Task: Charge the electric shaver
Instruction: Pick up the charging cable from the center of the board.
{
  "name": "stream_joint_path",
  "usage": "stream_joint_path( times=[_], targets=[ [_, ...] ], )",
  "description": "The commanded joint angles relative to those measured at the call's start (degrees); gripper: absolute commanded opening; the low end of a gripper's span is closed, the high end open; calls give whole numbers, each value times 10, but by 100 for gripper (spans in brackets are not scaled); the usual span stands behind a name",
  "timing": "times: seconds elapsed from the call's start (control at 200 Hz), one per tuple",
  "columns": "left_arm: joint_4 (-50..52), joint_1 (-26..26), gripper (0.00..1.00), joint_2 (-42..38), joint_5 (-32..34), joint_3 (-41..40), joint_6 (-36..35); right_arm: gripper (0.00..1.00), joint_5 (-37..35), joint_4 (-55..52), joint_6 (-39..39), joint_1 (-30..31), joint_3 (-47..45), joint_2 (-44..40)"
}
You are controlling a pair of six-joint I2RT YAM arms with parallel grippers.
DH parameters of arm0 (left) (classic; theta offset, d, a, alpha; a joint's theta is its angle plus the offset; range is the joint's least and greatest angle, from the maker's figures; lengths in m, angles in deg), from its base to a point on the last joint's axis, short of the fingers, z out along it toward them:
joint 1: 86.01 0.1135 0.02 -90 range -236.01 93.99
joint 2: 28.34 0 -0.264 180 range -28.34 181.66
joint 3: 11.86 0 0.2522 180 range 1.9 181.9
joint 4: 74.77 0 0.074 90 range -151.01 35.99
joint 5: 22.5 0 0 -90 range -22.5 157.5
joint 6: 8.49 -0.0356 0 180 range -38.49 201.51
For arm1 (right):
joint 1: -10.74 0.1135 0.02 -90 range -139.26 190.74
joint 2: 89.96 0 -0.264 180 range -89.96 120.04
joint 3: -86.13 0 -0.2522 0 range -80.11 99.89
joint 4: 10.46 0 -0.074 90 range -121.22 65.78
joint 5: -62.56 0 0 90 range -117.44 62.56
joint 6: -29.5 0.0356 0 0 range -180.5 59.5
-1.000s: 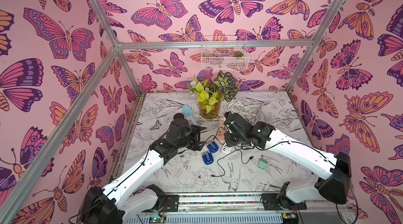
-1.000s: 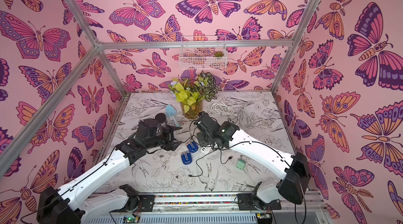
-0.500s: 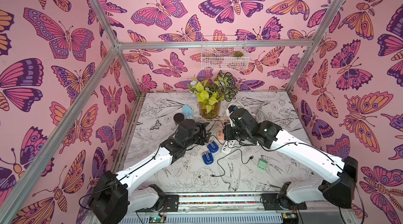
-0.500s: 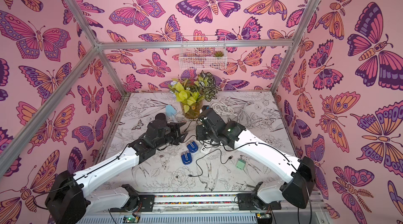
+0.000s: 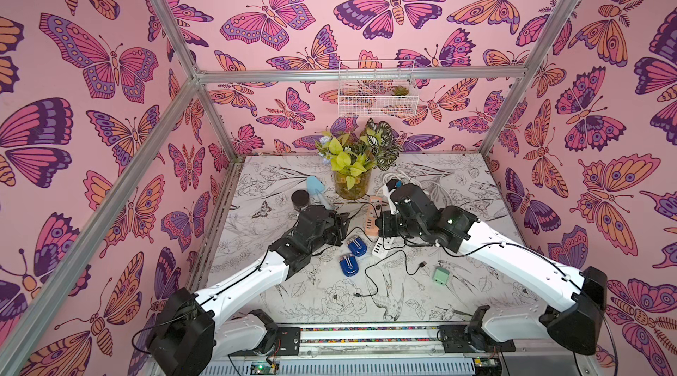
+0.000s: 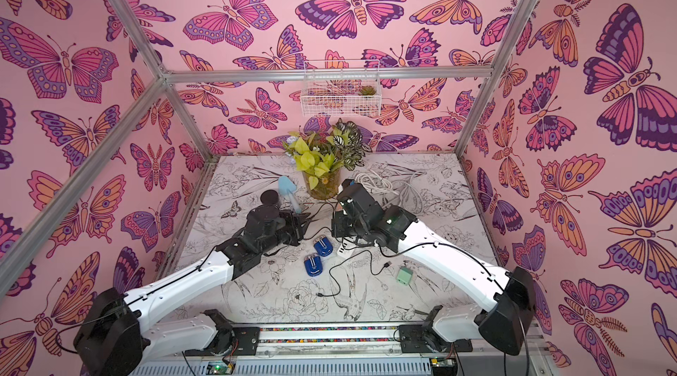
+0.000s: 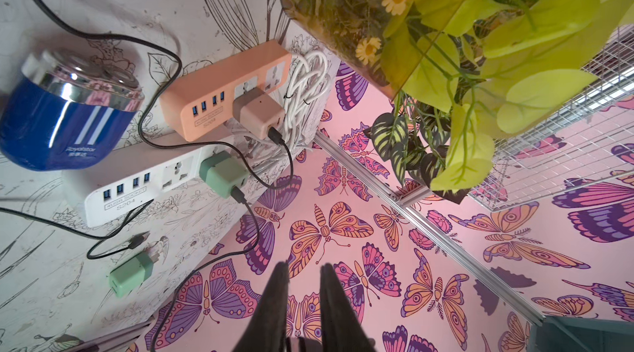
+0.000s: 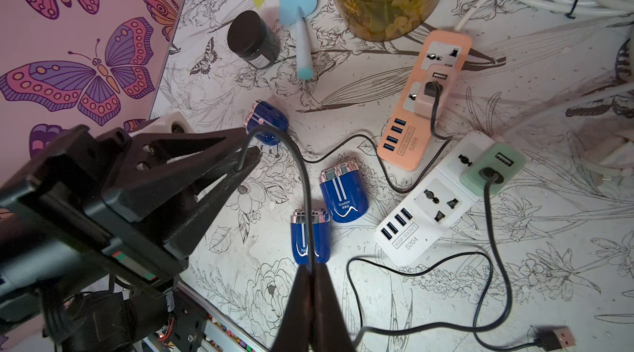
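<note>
Handover | right gripper (image 8: pixel 311 266) pinched cable (image 8: pixel 303 178) tight | left gripper (image 8: pixel 252 143) nearly closed round it, hold unclear | we judged left must clamp before right released.

**A robot test cell, dressed up**

I'm working inside a lab enclosure: aluminium frame (image 5: pixel 163 15) crossing the upper left, printed butterfly panels (image 5: pixel 110 62) on every side, a flower-print bench (image 5: pixel 311 304), and two arms (image 5: pixel 513 264) mounted on a rail (image 5: pixel 366 334) along the bottom edge.
</note>
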Motion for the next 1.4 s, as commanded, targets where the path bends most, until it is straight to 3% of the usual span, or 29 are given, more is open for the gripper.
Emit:
stream_joint_path(
  times=[0.0,0.115,0.23,0.411,0.581,0.686,0.731,0.841,0.921,1.037,1.177,1.392],
  targets=[
    [-22,-1,23,-1,7,-7,205,0,22,8,9,-3,-7,-10],
    [-45,-2,28,10,3,-6,205,0,26,15,12,-4,-16,-11],
    [-69,-2,21,18,4,-8,205,0,34,16,14,-4,-18,-9],
    [-72,-2,0,13,9,-14,201,0,28,17,18,-4,-28,-21],
    [-71,2,0,4,15,-21,190,0,30,9,21,-13,-34,-40],
    [-70,20,0,8,-12,-14,149,0,84,9,27,-34,-37,-47],
    [-77,32,0,17,-31,-6,118,7,121,4,34,-48,-31,-46],
    [-144,66,0,59,-95,12,38,35,189,-18,56,-71,7,-45],
    [-181,76,0,84,-117,32,-9,47,246,-13,105,-93,32,-44],
    [-200,84,0,104,-144,71,-76,53,306,84,253,-122,18,-53],
    [-218,84,0,130,-193,116,-114,55,298,239,382,-127,-35,-61],
    [-177,84,0,124,-204,145,-160,55,305,401,534,-137,-57,-15]
  ],
)
